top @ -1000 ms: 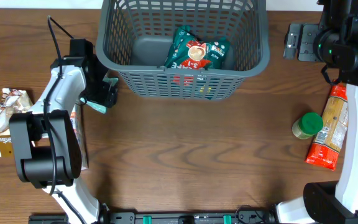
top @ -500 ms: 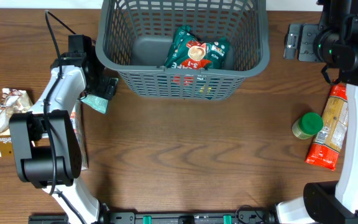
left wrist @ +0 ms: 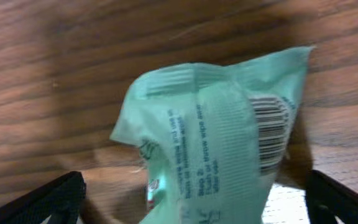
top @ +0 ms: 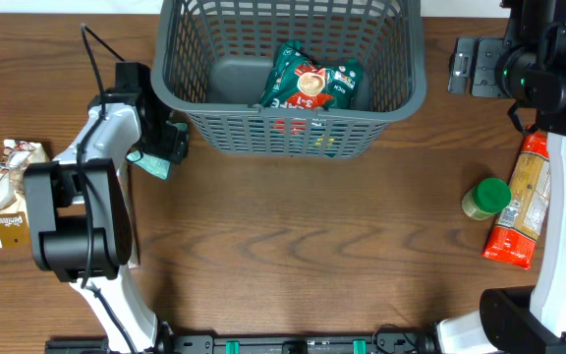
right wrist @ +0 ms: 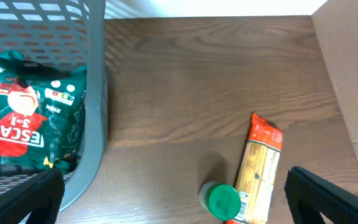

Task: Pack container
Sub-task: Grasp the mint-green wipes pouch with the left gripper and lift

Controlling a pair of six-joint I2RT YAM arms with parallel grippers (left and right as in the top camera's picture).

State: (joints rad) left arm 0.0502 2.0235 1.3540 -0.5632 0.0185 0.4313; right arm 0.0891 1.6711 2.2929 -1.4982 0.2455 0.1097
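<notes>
Lying between the open fingers of the left gripper [top: 165,147] at left of centre is a mint packet [left wrist: 216,143], just beside the basket [top: 288,133] at top centre. The right gripper [right wrist: 179,214] is seen spread apart at upper right, holding nothing.

The basket [top: 293,74] is big and dark grey, with a thick rim and sides full of little slots. It sits flat on the brown table, at the far edge near the middle. Its bottom is solid and grey. A green coffee bag [top: 312,84] lies inside it, toward the right
</notes>
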